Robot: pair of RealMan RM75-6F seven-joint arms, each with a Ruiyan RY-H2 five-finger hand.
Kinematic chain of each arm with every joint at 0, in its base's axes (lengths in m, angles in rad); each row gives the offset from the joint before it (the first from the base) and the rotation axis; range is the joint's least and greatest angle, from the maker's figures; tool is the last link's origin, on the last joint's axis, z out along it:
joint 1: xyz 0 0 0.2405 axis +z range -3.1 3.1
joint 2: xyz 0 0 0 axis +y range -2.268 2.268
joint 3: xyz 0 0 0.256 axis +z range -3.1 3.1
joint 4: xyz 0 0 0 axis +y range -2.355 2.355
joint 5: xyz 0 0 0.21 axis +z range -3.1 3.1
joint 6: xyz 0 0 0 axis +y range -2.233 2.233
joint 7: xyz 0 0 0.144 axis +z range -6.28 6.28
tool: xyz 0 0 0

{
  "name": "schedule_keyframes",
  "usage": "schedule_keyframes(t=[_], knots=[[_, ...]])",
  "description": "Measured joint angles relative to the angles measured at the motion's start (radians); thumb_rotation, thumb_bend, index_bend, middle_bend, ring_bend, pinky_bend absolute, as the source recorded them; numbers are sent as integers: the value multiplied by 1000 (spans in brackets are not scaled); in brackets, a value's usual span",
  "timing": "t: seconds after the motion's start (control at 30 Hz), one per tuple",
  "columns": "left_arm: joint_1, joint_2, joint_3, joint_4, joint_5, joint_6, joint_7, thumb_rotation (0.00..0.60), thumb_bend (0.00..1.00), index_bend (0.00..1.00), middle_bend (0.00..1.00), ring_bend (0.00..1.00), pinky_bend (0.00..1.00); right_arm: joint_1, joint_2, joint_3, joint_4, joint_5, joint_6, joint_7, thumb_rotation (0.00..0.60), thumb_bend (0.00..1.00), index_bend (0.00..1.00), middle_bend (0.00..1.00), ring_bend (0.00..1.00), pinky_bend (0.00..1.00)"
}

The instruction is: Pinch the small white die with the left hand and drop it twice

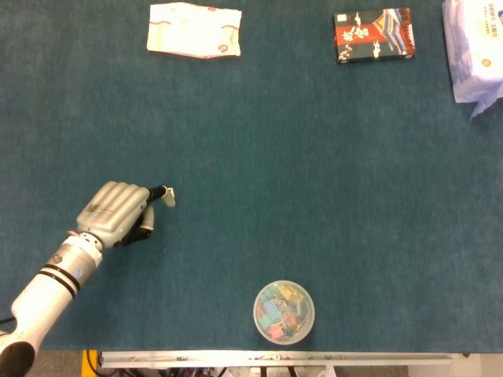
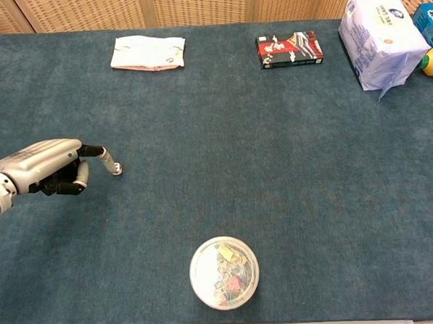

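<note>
The left hand [image 1: 118, 214] sits at the left of the frame in both views, low over the desk [image 1: 314, 196], with most fingers curled under the palm and one finger stretched out toward the right. Its tip reaches the small white die [image 2: 117, 169], which in the chest view shows only as a small pale spot at the fingertip; in the head view the finger covers it almost fully. I cannot tell if the die is already pinched or only touched from above. I judge that the step in hand is the first pinch, and no drop seems made yet. The next move calls for the thumb to close against the die from the other side, gently, because so small a cube may slide away on the cloth. The desk has a dark blue-green felt-like cover. Farther out lie a white packet [image 1: 194, 30] at the upper left, a dark printed box [image 1: 372, 34] at the upper middle, a white soft pack [image 2: 379, 35] at the upper right, and a round clear tub of coloured clips [image 1: 283, 312] at the bottom centre. Behind the desk, a woven tan wall [image 2: 194, 3] runs along the top of the chest view. The right hand is not visible.
</note>
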Motion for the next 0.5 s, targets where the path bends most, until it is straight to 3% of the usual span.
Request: schedule_keyframes(t=[0.5], knots=[[-43, -64, -5, 92, -51, -52, -44, 600, 1000, 321, 1000, 997, 1000, 1, 6, 5, 1, 13, -10, 6, 600, 121, 430, 527, 460, 627]])
